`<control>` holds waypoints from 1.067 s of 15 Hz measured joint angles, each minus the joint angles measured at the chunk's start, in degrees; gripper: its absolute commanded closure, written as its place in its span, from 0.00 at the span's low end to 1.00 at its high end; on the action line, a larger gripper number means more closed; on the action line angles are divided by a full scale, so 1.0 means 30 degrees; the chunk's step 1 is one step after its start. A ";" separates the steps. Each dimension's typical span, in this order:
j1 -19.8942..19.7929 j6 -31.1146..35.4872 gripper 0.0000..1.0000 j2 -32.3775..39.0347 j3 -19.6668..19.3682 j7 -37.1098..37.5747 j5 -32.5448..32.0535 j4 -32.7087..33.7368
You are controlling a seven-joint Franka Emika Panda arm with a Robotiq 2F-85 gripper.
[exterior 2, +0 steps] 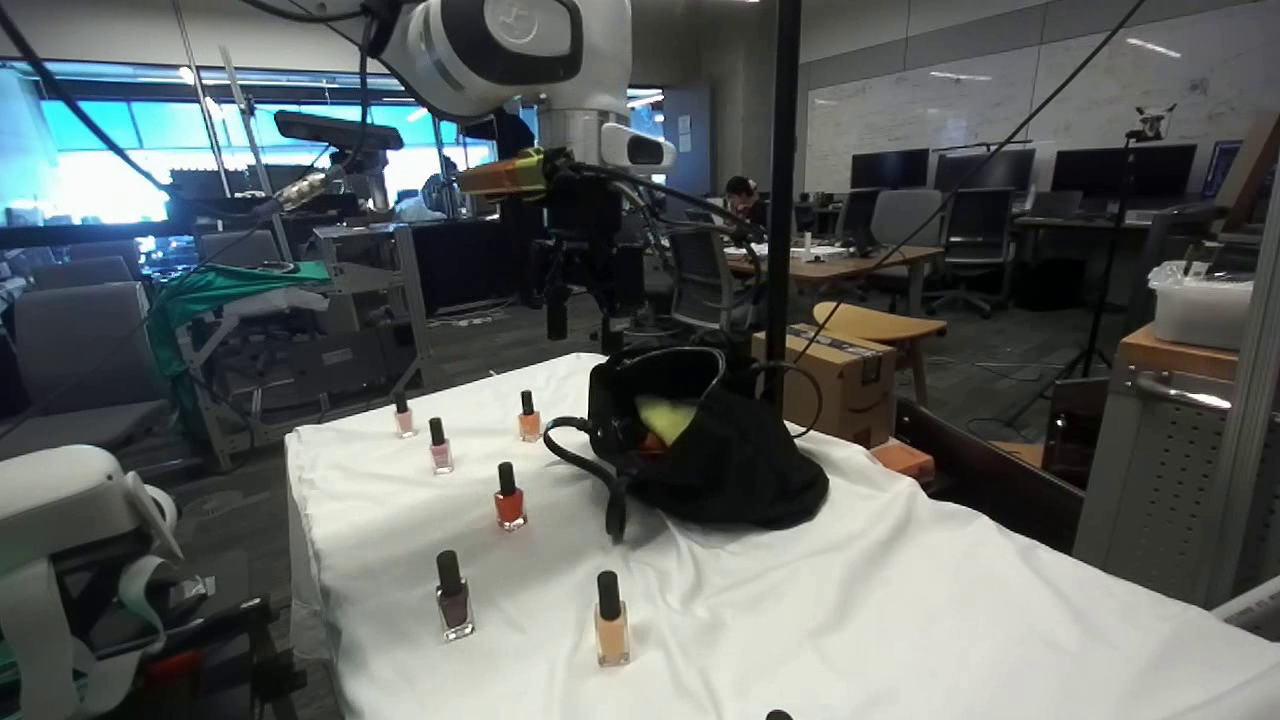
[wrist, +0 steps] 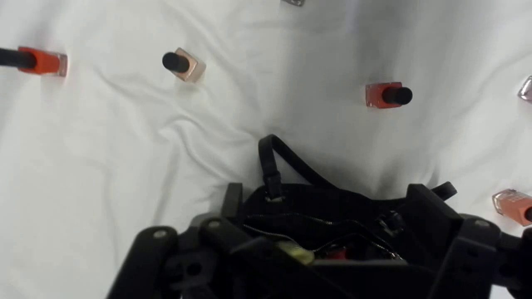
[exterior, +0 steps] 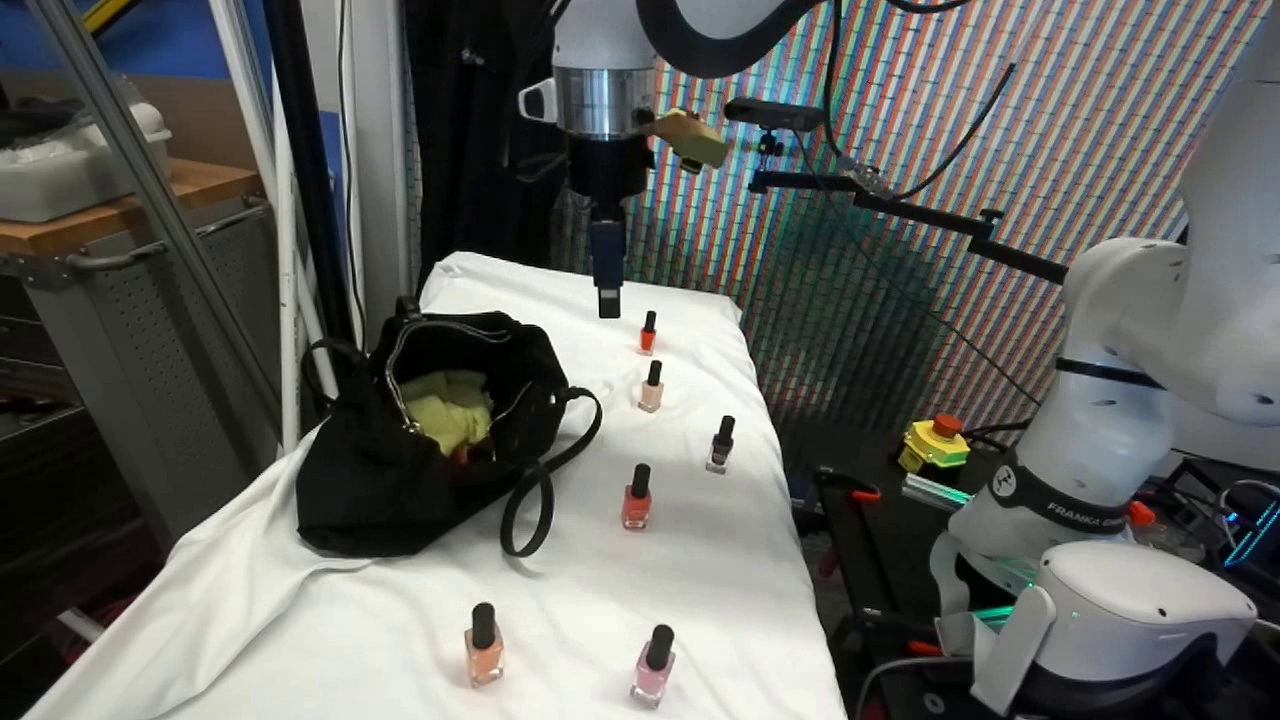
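Sagging, the black bag (exterior: pixel 390 490) gapes unzipped.

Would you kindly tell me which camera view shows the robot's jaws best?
The wrist view does: both jaws appear large and wide apart, with the black bag visible beyond them. Both exterior views show them smaller, dark and pointing down.
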 measured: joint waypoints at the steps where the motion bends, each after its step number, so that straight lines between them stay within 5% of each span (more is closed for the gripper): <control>1: -0.0226 0.0018 0.00 -0.0452 -0.0213 0.0038 0.0179 -0.0554; 10: -0.2391 0.1957 0.00 -0.1757 -0.2553 -0.0330 0.0349 -0.4373; 16: -0.3521 0.3541 0.00 -0.1087 -0.3617 -0.1493 -0.0102 -0.4988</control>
